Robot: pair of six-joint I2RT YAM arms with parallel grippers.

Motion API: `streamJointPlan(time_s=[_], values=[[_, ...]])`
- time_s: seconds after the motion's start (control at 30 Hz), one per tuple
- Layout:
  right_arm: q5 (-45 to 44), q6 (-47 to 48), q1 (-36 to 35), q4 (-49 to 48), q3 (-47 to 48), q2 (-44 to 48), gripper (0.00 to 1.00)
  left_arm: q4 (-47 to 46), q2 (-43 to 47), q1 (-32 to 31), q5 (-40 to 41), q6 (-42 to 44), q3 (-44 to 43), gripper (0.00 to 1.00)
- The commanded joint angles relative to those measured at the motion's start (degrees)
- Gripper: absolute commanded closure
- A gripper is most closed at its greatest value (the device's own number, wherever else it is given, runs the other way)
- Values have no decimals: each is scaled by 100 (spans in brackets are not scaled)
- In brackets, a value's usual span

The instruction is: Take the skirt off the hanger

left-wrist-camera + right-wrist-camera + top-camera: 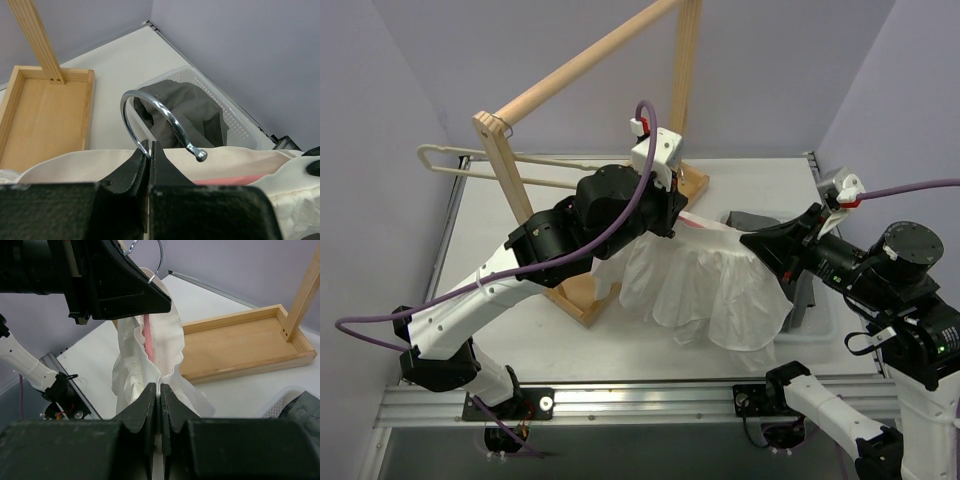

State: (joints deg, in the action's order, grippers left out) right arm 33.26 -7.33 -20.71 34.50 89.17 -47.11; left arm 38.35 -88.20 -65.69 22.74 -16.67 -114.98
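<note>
The left gripper (150, 145) was clamped shut right at the neck of the hanger (142, 93). Its chrome hook curled up and over the fingertips, and the skirt's cream waistband and the pink bar ran off to the right just behind them.

Over on the other side, the right gripper (158, 387) had its fingers pinched tight on a fold of the skirt (705, 290), at the gathered top edge just below the pink bar.

So the white skirt hung between the two grippers, strung along the hanger and draping down in ruffles over the middle of the table (490, 230). Whether the hem touched the surface could not be told.

It was tight on the left. The wooden rack (582, 62) stood there, its slanted post beside the left arm and its tray base (240, 347) just behind the skirt.

On the right, the plastic basket (235, 120) sat below the right arm with a grey garment (195, 112) heaped in it, near the skirt's edge.

Purple walls (400, 80) closed in both sides and the back. Bare tabletop showed in front of the hem, toward the arm bases.
</note>
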Motion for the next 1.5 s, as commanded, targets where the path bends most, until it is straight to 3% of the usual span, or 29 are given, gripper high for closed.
streamJointPlan(time_s=[0.0,0.23,0.87,0.97,1.2,1.47], values=[[-117,-23,-12,-102,-31,175,100,-407,58,-14,292,146,-148,98],[-872,170,-21,916,250,536,100,-372,-65,109,784,489,-340,98],[-1076,153,-30,2377,382,1380,100,-275,-382,382,847,630,-956,98],[-822,83,-21,2149,58,1389,100,-293,-312,373,609,385,-1026,98],[-337,-197,190,587,-1146,1345,100,-503,-162,355,-584,-319,-992,98],[-311,-664,181,-469,-1814,1100,100,-1127,602,346,-1490,-890,-194,98]])
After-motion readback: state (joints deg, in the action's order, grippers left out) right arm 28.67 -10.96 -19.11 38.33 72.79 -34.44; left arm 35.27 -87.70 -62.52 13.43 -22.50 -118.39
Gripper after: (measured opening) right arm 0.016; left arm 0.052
